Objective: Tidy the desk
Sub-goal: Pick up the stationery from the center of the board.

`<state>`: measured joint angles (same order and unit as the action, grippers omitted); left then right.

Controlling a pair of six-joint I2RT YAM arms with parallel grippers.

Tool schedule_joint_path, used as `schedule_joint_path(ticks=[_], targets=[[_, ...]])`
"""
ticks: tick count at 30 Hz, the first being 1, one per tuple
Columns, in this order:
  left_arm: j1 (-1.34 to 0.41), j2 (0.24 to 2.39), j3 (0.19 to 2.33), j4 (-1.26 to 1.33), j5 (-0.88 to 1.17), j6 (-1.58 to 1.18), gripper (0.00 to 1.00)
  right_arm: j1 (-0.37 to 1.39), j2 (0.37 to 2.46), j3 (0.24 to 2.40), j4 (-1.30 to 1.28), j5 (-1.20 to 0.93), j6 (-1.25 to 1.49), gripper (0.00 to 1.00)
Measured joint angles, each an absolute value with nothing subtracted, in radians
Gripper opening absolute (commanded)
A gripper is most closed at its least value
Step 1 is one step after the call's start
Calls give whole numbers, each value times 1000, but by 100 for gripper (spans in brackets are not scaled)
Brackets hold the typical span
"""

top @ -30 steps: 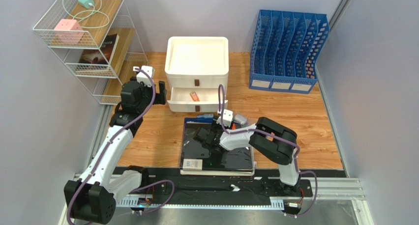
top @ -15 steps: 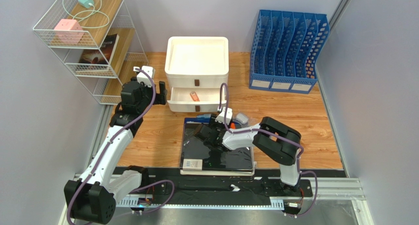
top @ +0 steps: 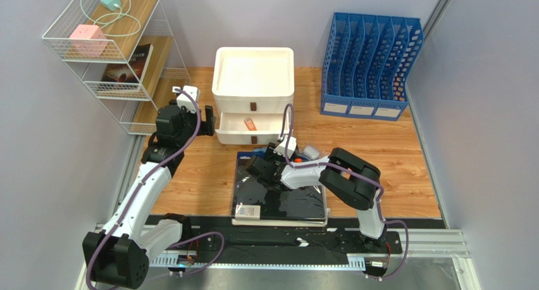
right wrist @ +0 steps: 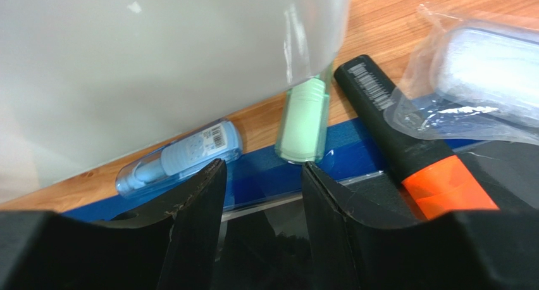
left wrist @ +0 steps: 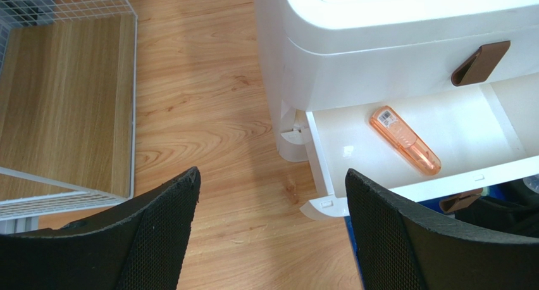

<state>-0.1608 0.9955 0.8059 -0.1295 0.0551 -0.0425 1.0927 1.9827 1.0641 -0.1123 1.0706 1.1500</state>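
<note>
We find the desk (top: 392, 144) lying under everything in view. Drawer unit (top: 254, 81) at its rear, lower drawer (left wrist: 471, 122) open. Left gripper (left wrist: 271, 173) beside that drawer, jaws wide apart, empty. Right gripper (right wrist: 262, 166), jaws partly apart, empty, faces a green tube (right wrist: 305, 128).

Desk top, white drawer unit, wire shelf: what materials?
Desk: wood or wood-look laminate, matte; plank grain shows.
Drawer unit: probably plastic, smooth white, rounded moulded corners.
Wire shelf: likely white-coated metal, thin grid rods.
</note>
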Motion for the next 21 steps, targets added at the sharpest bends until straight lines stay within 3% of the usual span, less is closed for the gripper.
schedule_joint_path(ticks=[21], targets=[[-161, 987, 797, -130, 71, -43, 89, 1059, 1993, 1073, -250, 1139, 1241, 53]])
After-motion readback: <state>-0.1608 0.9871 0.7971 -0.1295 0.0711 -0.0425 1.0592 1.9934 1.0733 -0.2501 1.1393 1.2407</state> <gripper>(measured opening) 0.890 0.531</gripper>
